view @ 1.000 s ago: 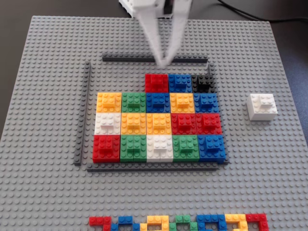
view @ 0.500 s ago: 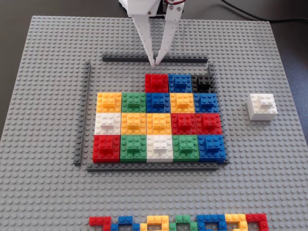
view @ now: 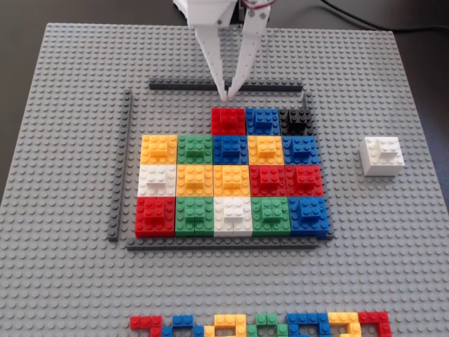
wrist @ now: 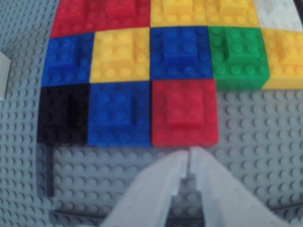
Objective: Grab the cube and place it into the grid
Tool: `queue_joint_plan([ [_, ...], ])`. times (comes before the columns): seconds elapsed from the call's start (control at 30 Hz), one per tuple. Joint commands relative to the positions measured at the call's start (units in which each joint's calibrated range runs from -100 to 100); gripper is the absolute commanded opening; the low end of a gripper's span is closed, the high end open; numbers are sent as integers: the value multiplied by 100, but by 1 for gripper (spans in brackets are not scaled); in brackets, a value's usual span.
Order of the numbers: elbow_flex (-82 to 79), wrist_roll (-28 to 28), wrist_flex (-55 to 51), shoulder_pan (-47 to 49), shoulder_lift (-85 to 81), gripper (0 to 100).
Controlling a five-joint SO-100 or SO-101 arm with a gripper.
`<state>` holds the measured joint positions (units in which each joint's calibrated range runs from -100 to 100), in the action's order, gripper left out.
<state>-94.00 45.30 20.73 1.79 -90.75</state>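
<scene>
**Gripper settles empty at the grid's far edge; cube waits off to the right**

In the fixed view the gripper [view: 229, 95] hangs just beyond the far row of the grid [view: 231, 175], its two white fingers converging to a point with the tips touching or nearly so, and nothing between them. A second ago it was a moving blur over the same spot; half a second ago it had sharpened, and since then it has barely shifted. The arm seems to have come to rest there.

The wrist view agrees: the fingertips meet over bare grey baseplate [wrist: 265, 142], just short of the red block [wrist: 184, 113] that starts the far row, with a blue block [wrist: 118, 113] and a black block [wrist: 64, 113] beside it.

The cube [view: 382, 155] sits alone on the baseplate, well to the right of the grid, untouched. The far row holds only three blocks, with open space at its left end. Judging from this, the grab has not begun; the gripper must still open and travel right to the cube.
</scene>
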Motion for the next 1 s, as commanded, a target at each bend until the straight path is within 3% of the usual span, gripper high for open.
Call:
queue_joint_plan([
  [0.0,913,-5,-31,83,468,0],
  [0.47,4928,49,-1497,429,2713,0],
  [0.73,6903,-747,-1956,1122,4174,0],
  [0.97,7973,-1118,-2063,1866,5215,0],
])
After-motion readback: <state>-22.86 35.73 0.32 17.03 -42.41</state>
